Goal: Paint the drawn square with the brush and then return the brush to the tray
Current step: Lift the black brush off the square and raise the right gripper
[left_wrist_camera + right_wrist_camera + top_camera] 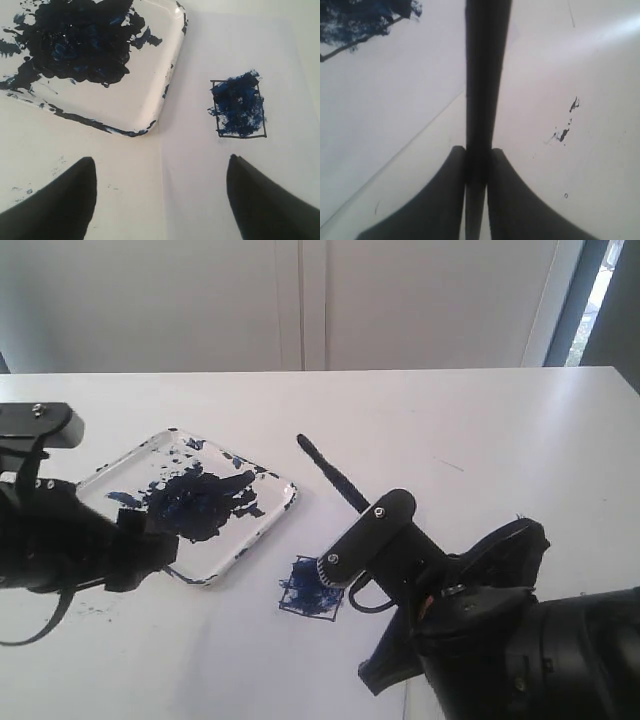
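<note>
Exterior view: the brush [330, 472] slants across the surface [480, 410], its free end pointing far-left, near the tray [292, 496]. The drawn square [312, 592], mostly blue, lies nearer. Left wrist view: the left tool [161, 159] gapes apart, empty, facing tray and square. Right wrist view: the right tool [476, 149] clamps the brush, its shaft running straight ahead.
</note>
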{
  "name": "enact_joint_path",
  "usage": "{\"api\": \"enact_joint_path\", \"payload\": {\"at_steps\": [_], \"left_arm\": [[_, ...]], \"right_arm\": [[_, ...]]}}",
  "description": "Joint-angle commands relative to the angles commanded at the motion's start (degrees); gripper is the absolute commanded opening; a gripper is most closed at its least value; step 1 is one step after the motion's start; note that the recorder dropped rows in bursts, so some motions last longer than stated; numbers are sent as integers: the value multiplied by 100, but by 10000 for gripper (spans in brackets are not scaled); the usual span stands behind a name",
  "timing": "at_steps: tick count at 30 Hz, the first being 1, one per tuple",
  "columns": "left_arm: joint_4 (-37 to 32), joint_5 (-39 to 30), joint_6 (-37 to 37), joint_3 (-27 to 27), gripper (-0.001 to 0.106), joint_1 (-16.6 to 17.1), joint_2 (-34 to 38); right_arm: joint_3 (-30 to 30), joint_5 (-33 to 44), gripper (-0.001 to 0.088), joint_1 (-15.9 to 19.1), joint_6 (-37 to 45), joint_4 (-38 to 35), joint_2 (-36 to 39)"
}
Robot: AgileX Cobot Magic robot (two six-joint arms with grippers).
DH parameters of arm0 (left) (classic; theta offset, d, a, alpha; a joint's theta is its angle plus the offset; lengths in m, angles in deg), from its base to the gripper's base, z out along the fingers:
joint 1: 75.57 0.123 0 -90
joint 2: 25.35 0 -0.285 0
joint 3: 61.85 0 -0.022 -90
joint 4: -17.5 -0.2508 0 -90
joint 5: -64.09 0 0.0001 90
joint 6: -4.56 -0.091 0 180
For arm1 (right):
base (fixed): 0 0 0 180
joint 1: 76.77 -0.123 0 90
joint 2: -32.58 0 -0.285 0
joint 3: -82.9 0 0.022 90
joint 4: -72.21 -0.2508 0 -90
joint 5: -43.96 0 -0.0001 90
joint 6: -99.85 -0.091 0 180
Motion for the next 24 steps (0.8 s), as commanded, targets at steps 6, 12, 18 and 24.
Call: {"api": "enact_joint_path", "payload": {"at_steps": [6,12,18,24], "left_arm": [[12,703,167,815,749,0,-695],[374,1430,172,1565,749,0,-1085],[526,1748,172,1988,749,0,-1127],[703,2578,289,2506,749,0,-1127]], "right_arm": [[0,-197,0,134,-553,676,0],[0,-1172,0,620,-833,1170,0],[-75,-1928,0,1148,-846,1431,0],[-374,-2687,0,1711,-796,1627,37]]}}
